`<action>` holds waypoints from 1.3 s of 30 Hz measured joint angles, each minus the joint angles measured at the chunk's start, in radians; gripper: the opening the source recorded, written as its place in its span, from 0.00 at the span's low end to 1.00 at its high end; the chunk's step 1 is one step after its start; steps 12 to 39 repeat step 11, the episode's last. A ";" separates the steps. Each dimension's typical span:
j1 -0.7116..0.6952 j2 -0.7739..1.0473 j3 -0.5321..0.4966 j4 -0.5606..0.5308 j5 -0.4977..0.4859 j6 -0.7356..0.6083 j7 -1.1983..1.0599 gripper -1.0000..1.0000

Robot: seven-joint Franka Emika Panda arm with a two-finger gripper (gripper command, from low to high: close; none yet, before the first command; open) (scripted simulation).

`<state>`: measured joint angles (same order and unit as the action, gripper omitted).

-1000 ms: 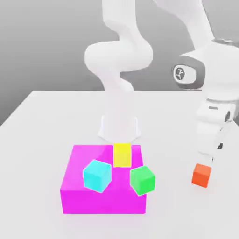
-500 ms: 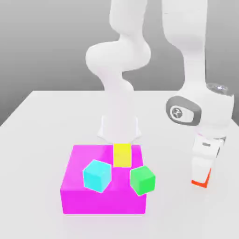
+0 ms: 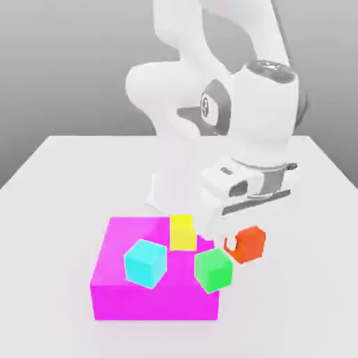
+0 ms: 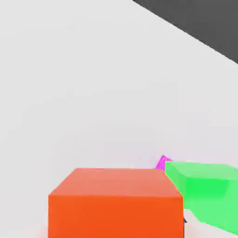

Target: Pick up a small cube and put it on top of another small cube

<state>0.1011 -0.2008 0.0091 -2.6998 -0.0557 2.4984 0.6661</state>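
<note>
Gripper (image 3: 231,241) clamped on smooth, matte orange-red cube (image 3: 251,245); glossy green cube (image 3: 213,270), sharp-edged, nearby.

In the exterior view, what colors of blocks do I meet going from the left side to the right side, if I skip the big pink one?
Cyan cube, then yellow cube, then green cube, then orange-red cube.

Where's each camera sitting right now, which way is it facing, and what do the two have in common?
Exterior view: off the arm, facing the robot's base across the table; arm and gripper show.
Hand view: on the hand, looking past the orange-red cube toward the table.
Shared: that cube, the green cube, magenta and table.
</note>
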 joint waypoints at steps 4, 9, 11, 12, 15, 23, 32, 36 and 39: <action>-0.122 -0.072 -0.101 0.015 0.016 -0.086 0.051 0.00; -0.136 0.031 -0.121 -0.017 0.026 0.049 0.051 1.00; -0.136 0.031 -0.121 -0.017 0.026 0.049 0.051 1.00; -0.136 0.031 -0.121 -0.017 0.026 0.049 0.051 1.00; -0.136 0.031 -0.121 -0.017 0.026 0.049 0.051 1.00; -0.136 0.031 -0.121 -0.017 0.026 0.049 0.051 1.00; -0.136 0.031 -0.121 -0.017 0.026 0.049 0.051 1.00; -0.136 0.031 -0.121 -0.017 0.026 0.049 0.051 1.00; -0.136 0.031 -0.121 -0.017 0.026 0.049 0.051 1.00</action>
